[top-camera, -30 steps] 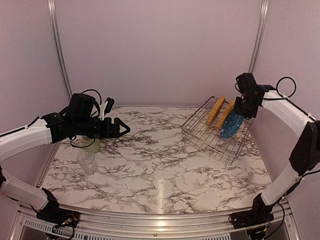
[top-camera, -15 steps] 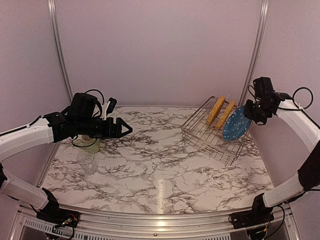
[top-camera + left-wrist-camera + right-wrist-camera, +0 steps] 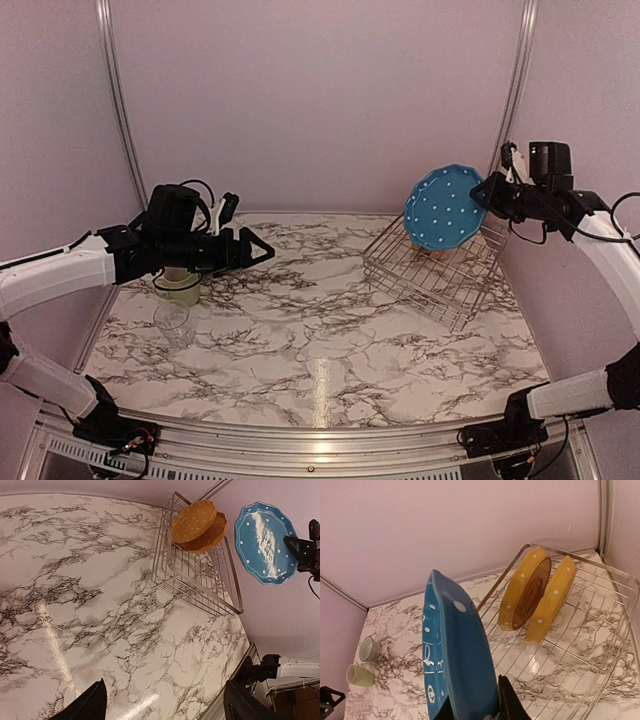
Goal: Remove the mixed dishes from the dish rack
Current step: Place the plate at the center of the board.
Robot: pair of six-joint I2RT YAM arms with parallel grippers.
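My right gripper is shut on the rim of the blue dotted plate and holds it on edge in the air above the silver wire dish rack. In the right wrist view the plate sits between my fingers. Two yellow-orange dotted plates stand upright in the rack. My left gripper is open and empty above the table's left side. The pale green mug and the clear glass stand under my left arm. The small pale bowl stands near the mug.
The marble table is walled by pale panels at the back and both sides. The rack stands at the back right, close to the right wall. The left wrist view shows the rack, both yellow plates and the lifted blue plate.
My right gripper has lifted the blue plate out of the rack, up and to the left. My left gripper has moved slightly right and its jaws have stayed open.
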